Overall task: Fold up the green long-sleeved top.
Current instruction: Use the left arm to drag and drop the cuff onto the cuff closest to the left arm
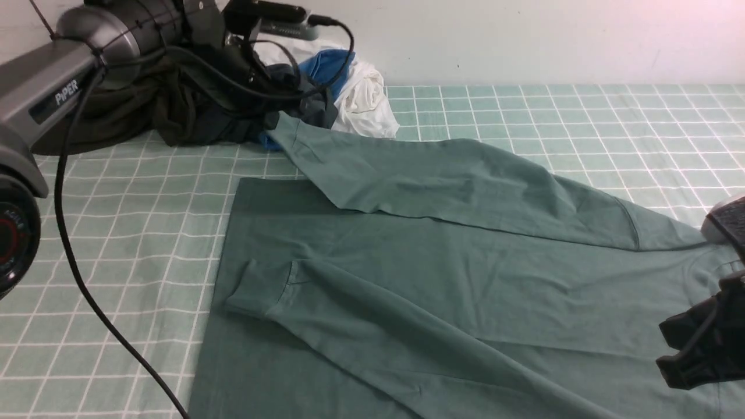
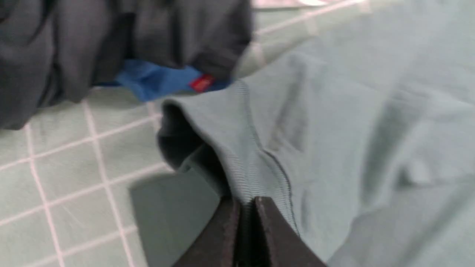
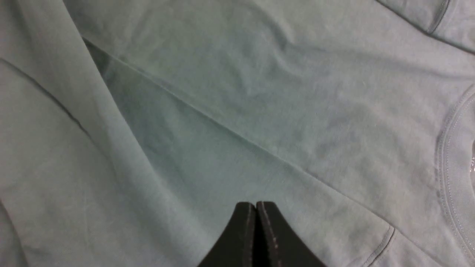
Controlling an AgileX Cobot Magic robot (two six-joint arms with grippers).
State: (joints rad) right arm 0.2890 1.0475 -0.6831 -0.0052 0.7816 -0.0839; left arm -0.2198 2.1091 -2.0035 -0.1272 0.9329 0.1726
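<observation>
Left wrist view: gripper (image 2: 246,203) pinches top (image 2: 334,129) (cuff).

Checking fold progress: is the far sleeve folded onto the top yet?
Not yet: the sleeve runs past the top's far edge, cuff beside the clothes pile, pinched in the shut left gripper.

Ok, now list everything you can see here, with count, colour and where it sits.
green long-sleeved top: one, muted teal-green, spread across the table's middle
dark garments: at least two, olive-black and navy-grey with blue trim, heaped far left
white garment: one, white, beside that heap
tablecloth: one, pale green with white grid, under everything
cable: one, black, trailing down the left side
left tool: one, black, shut on the top's far sleeve cuff
right tool: one, black, shut, empty, over the top near its neck
</observation>
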